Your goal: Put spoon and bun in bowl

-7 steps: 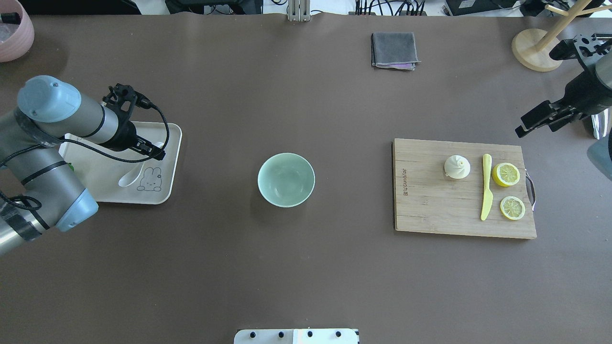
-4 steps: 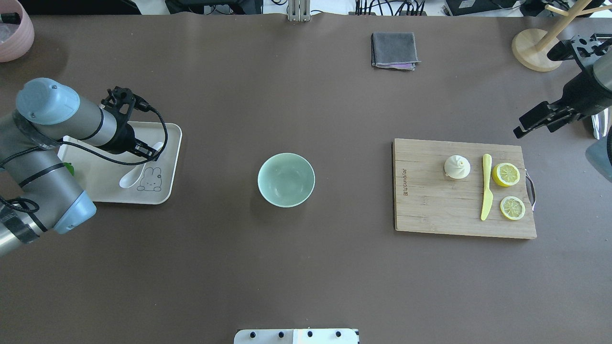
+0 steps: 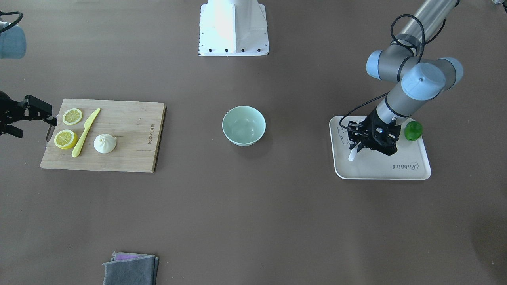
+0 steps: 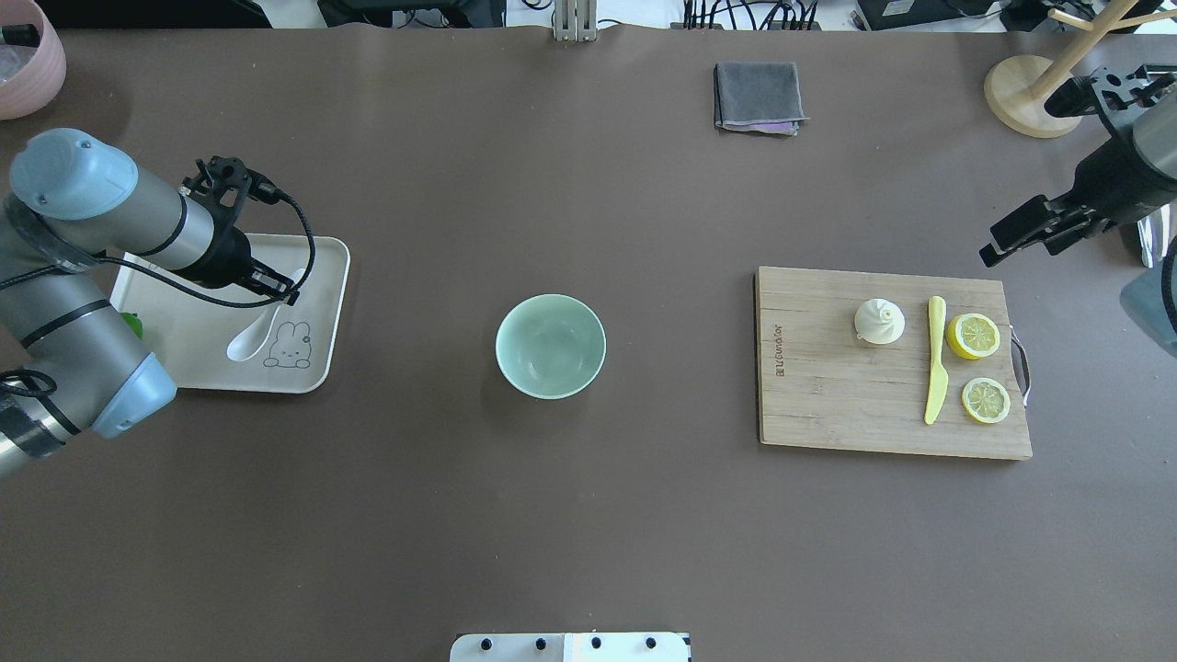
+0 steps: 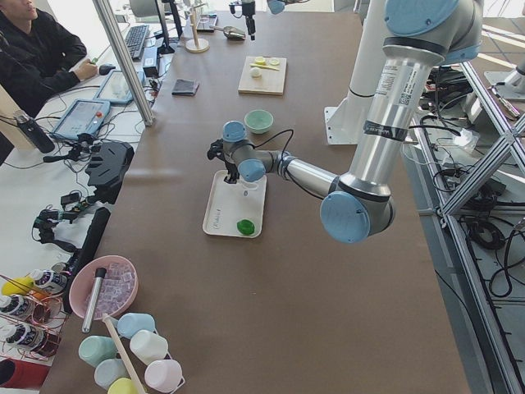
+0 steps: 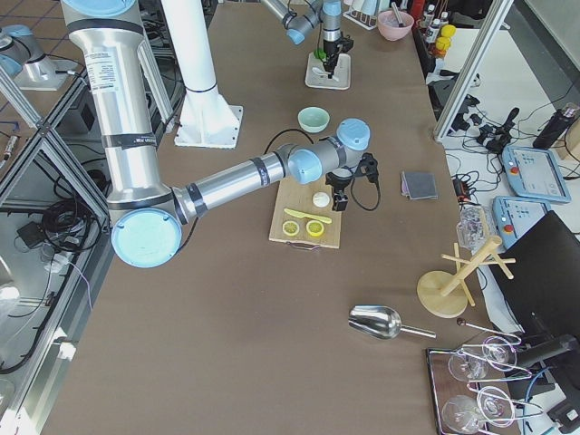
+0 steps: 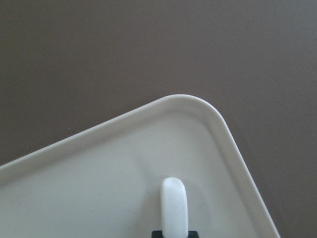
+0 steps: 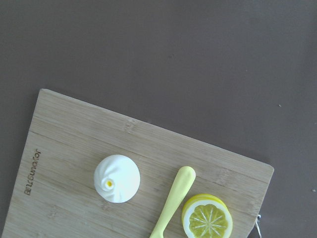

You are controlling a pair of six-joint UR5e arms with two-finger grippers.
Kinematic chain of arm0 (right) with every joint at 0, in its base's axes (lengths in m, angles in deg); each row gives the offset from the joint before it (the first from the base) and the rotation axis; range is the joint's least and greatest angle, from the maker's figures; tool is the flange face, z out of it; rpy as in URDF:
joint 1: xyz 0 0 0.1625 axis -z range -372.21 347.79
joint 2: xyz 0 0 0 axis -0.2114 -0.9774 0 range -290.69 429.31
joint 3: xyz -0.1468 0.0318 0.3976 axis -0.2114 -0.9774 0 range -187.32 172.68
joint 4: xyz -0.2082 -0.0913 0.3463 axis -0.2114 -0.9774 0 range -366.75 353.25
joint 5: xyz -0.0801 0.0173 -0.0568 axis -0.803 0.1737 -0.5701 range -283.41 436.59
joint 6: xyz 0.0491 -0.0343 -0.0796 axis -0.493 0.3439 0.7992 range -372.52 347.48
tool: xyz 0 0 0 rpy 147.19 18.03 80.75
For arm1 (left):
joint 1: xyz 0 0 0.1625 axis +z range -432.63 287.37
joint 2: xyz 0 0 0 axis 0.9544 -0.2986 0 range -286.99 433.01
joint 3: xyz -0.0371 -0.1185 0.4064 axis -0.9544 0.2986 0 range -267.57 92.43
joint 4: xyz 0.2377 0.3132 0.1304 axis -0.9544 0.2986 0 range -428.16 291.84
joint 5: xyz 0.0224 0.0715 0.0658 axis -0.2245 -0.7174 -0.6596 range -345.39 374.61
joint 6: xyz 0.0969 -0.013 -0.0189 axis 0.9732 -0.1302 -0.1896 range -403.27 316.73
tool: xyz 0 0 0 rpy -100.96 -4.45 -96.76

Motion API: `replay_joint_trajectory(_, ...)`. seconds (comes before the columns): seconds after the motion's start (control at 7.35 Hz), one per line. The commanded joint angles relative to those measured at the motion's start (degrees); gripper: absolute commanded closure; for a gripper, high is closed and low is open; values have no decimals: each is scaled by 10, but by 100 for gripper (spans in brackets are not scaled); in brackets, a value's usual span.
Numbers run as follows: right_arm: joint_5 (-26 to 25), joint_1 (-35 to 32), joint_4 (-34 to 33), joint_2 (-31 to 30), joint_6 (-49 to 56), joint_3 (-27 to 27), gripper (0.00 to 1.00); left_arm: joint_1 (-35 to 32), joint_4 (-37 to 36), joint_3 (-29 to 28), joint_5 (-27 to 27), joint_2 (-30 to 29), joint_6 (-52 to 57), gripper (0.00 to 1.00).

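The spoon (image 4: 256,336) was seen lying slantwise on the tray (image 4: 198,357), its handle end under the left gripper (image 4: 280,292) — whether clenched on it could not be told.

The cream tray (image 3: 423,174) carries a script word near its edge, reading "Rabbit" in the front-facing view, though its last letter is unclear. A small line-drawn rabbit (image 4: 291,347) stands in one of its corners. The wooden cutting board (image 8: 74,130) bears a burnt-in brand mark (image 8: 33,171) along one short side: a small square logo and a short word, not surely legible. The left arm (image 5: 387,98) wears a printed sticker (image 5: 394,78) too small to read.
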Motion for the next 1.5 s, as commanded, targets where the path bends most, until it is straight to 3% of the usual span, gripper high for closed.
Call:
replay_joint_trajectory(0.0, -25, 55, 3, 24, -94, 10, 0, -50, -141, 80, 42, -28, -6, 100)
replay_joint_trajectory(0.27, -63, 111, 73, 21, -182, 6, 0, -48, -143, 93, 39, -81, -178, 100)
replay_joint_trajectory(0.54, -132, 159, 94, 25, -190, -20, 3, -37, -141, 89, 37, -109, -218, 100)
replay_joint_trajectory(0.82, -156, 175, 118, 30, -190, -53, 6, -28, -138, 90, 36, -114, -227, 100)
replay_joint_trajectory(0.95, -157, 176, 143, 30, -190, -78, 15, -17, -138, 89, 28, -119, -231, 100)
replay_joint_trajectory(1.22, -157, 176, 145, 31, -190, -90, 81, -1, -138, 88, 11, -130, -235, 100)
replay_joint_trajectory(1.36, -150, 174, 145, 31, -190, -80, 100, 8, -138, 88, 7, -141, -252, 100)
